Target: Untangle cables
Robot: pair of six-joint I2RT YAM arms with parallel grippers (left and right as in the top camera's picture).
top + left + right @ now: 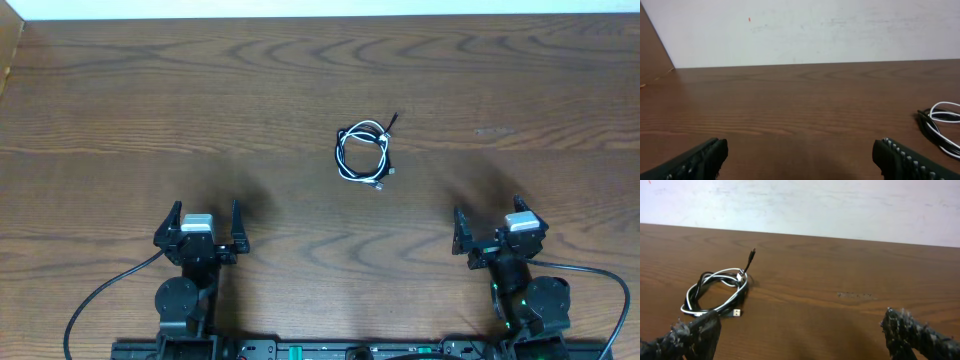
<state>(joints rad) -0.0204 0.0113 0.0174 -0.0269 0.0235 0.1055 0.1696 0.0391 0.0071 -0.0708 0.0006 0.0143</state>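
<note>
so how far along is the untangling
Nothing looks done yet: the white cable and the black cable lie looped together in one small coil mid-table. Nothing is in hand either: the left claw and the right claw are both open and empty, near the robot's side and well apart from the coil. The whole job is left: gripping each cord and drawing them apart.

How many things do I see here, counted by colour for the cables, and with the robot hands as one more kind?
white cable: 1
black cable: 1
robot hands: 2, the left hand and the right hand
Total: 4
</note>
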